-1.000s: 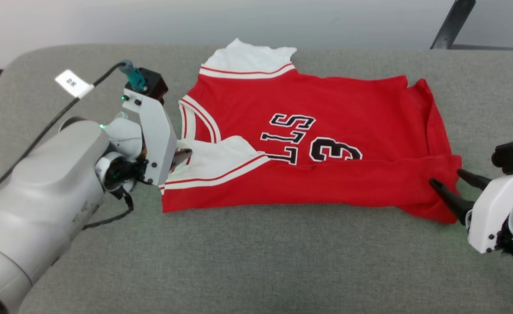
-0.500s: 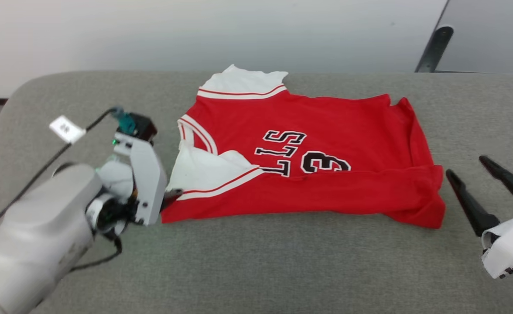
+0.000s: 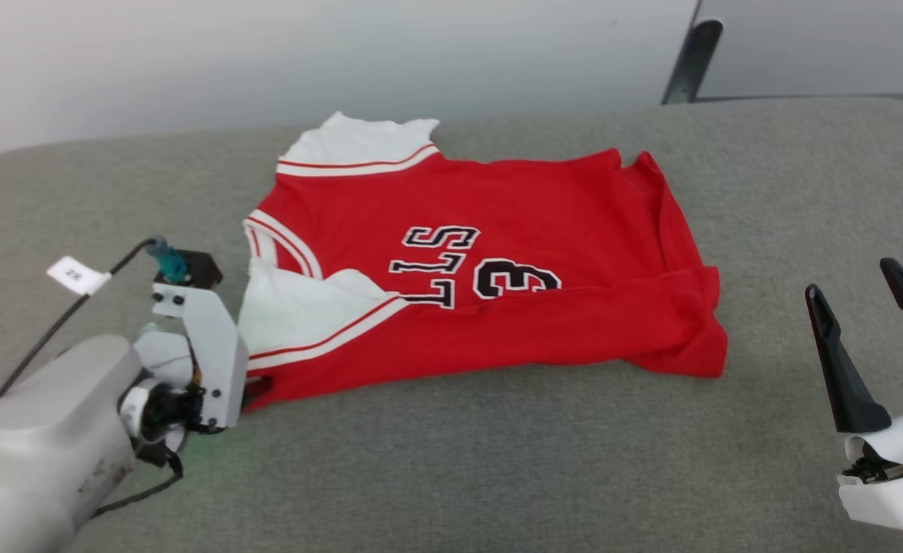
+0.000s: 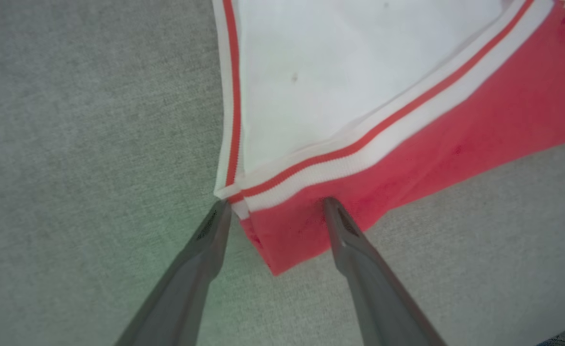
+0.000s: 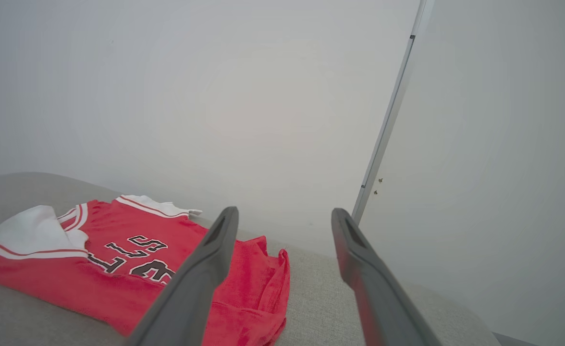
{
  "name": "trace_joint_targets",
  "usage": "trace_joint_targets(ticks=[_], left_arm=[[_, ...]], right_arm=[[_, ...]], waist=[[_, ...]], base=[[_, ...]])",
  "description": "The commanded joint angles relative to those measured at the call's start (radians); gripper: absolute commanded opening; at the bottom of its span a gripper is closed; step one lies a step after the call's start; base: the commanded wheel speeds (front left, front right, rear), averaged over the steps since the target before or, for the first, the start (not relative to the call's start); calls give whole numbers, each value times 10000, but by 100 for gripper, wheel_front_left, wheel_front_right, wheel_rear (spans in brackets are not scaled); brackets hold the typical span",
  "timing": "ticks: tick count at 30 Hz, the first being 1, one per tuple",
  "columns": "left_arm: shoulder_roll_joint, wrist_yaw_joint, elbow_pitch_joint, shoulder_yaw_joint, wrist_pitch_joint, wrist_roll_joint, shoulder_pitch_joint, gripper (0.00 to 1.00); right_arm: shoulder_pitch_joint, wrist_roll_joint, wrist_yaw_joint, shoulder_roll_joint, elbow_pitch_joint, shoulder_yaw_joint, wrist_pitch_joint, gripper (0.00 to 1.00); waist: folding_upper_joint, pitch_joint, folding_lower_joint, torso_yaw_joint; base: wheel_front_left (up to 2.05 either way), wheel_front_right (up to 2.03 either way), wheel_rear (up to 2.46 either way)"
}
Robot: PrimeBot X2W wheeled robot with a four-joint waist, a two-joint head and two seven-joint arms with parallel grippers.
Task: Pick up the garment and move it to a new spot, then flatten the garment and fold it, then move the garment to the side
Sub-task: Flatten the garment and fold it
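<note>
**Garment lies on the cushion, both grippers wide and empty**

The garment point(image 3: 497, 223) lies flat on the grey cushion point(image 3: 497, 476), about in the middle between its left and right ends and closer to its far edge than to the near one. The neck points to the robot's left and the hem to the right. The near long side is turned over onto the front, so it covers the lower part of the black lettering; the number 3 is readable beside the letters. One white sleeve lies at the far edge of the garment, the other at its near left corner.

The left gripper point(image 4: 273, 206) is at this near left corner. Its fingers are spread wide and hold nothing. In the left wrist view one fingertip is at the striped trim and the other is over the red cloth, with the corner between them.

The right gripper point(image 3: 851, 278) is over the right part of the cushion, well apart from the hem. Its fingers also stand wide, with nothing between them.

Behind the cushion is a pale wall point(image 3: 267, 61).
</note>
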Motion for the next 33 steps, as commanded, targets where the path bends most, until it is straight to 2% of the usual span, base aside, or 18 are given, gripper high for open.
trace_joint_targets(ticks=[1, 9, 10, 11, 12, 13, 14, 19, 22, 29, 33], left_arm=[[-36, -49, 203, 38, -33, 13, 31, 100], [-553, -224, 1522, 98, 177, -365, 175, 100], [-631, -247, 1689, 132, 256, -449, 213, 89], [-704, -302, 1801, 146, 355, -534, 251, 59], [-783, -348, 1909, 161, 450, -597, 285, 46], [-846, -388, 2013, 175, 523, -659, 304, 27], [-899, -394, 2085, 142, 640, -679, 315, 0], [-1029, -557, 2386, 134, 713, -629, 138, 0], [-1077, -636, 2478, 106, 737, -555, 14, 0], [-1399, -828, 2599, 109, 560, -428, -248, 0], [-1711, -936, 2665, 95, 488, -375, -424, 0]], right_arm=[[166, -40, -9, 87, -141, -75, 45, 100], [330, 41, -8, 404, -750, -272, 129, 100], [347, 47, -9, 388, -791, -286, 143, 100], [357, 49, -8, 390, -830, -301, 129, 100], [372, 110, -9, 434, -859, -326, 146, 100], [383, 100, -8, 434, -892, -343, 160, 100], [377, 106, -9, 425, -922, -359, 164, 100], [320, 559, -9, 408, -913, -339, 516, 100], [56, 967, -8, 284, -734, -319, 1240, 100], [-1133, 2209, -9, -134, 527, 163, 5060, 100], [-2118, 2436, -3, -313, 1291, 461, 7035, 100]], waist=[[0, 223, 0, -240], [0, 559, 0, -459], [0, 585, 0, -465], [0, 610, 0, -465], [0, 631, 0, -463], [0, 650, 0, -457], [0, 664, 0, -445], [0, 680, 0, -325], [0, 684, 0, -211], [0, 816, 0, 50], [0, 957, 0, 260]], base=[[0, 0, 0], [0, 0, 0], [0, 0, 0], [0, 0, 0], [0, 0, 0], [0, 0, 0], [0, 0, 0], [0, 0, 0], [0, 0, 0], [0, 0, 0], [0, 0, 0]])
